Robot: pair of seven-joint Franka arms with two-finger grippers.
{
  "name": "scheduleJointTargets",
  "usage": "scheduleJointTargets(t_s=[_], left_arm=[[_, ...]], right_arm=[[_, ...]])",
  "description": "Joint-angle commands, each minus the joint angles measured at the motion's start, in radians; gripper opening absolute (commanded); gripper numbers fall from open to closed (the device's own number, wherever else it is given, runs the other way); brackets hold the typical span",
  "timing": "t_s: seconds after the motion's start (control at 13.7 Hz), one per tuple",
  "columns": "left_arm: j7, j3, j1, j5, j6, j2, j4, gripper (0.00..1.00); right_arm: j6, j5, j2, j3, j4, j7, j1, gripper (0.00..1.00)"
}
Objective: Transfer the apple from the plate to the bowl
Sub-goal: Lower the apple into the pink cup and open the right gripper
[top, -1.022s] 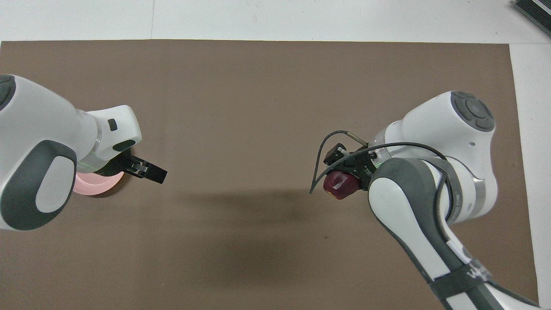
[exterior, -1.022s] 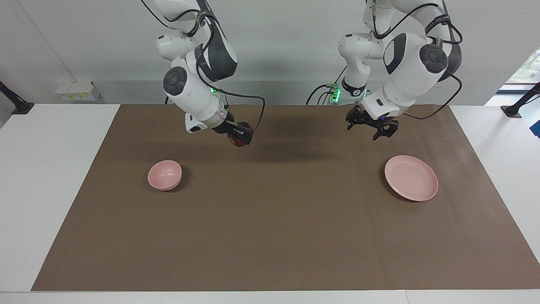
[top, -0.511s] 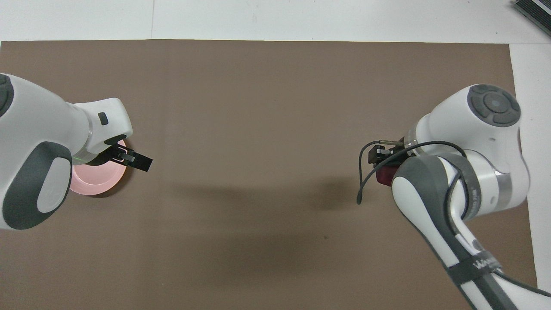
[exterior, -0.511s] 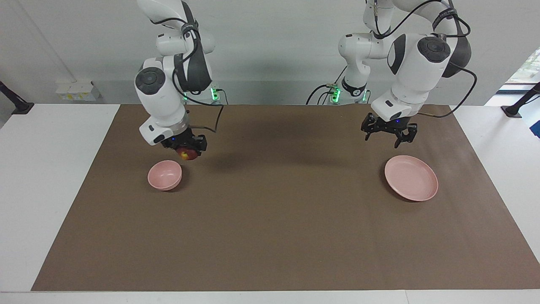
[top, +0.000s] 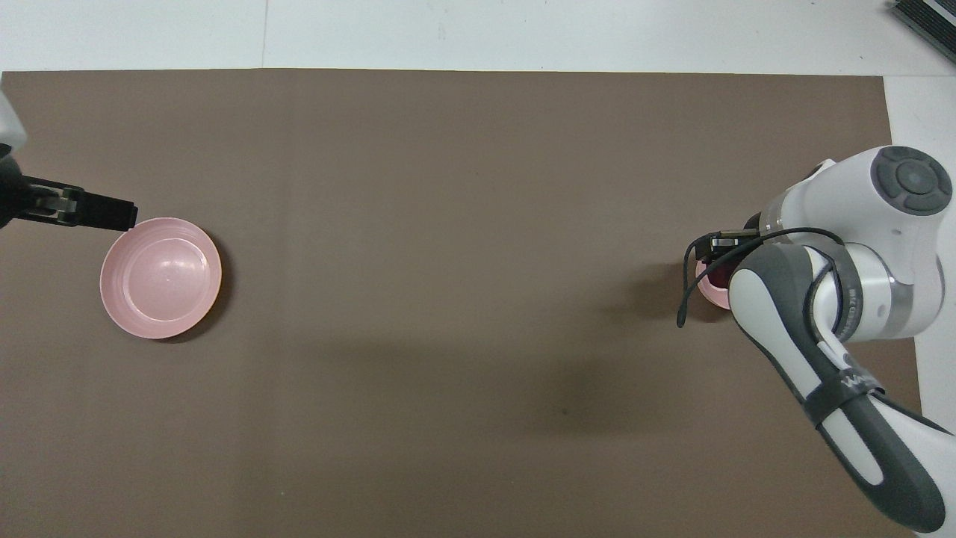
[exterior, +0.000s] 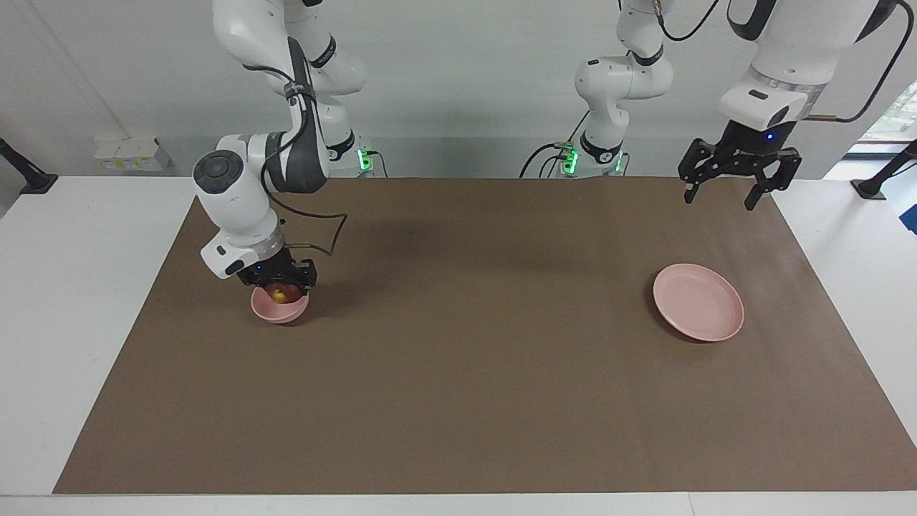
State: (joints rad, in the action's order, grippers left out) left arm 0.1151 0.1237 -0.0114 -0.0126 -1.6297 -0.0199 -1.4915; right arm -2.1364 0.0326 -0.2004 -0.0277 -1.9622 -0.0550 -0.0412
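Note:
The dark red apple (exterior: 281, 292) with its yellowish patch sits low in the small pink bowl (exterior: 279, 309), toward the right arm's end of the mat. My right gripper (exterior: 281, 285) is shut on the apple, reaching down into the bowl. In the overhead view the right arm covers most of the bowl (top: 708, 294), and only a sliver of the apple (top: 718, 279) shows. The flat pink plate (exterior: 698, 312) lies bare toward the left arm's end, also seen as the plate (top: 160, 278). My left gripper (exterior: 738, 192) hangs open, high over the mat's edge beside the plate.
A brown mat (exterior: 473, 373) covers most of the white table (exterior: 86, 301). A black cable (top: 683, 299) loops off the right wrist beside the bowl. A dark object (top: 926, 19) lies at the table's corner farthest from the robots.
My right arm carried the apple toward its own end of the table and lowered it into the bowl. My left gripper rose and swung away from over the plate, staying open.

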Motion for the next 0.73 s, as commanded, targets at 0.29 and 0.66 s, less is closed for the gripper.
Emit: scheduleJointTargets(t_s=[0.29, 0.66], left_arm=[[-0.029, -0.006, -0.058, 0.030, 0.119, -0.008, 0.022, 1.00], [-0.022, -0.006, -0.081, 0.036, 0.156, -0.009, 0.014, 1.00]], right_arm=[[-0.069, 0.029, -0.033, 0.009, -0.024, 0.079, 0.050, 0.21], [-0.094, 0.027, -0.063, 0.009, -0.018, 0.067, 0.060, 1.00]])
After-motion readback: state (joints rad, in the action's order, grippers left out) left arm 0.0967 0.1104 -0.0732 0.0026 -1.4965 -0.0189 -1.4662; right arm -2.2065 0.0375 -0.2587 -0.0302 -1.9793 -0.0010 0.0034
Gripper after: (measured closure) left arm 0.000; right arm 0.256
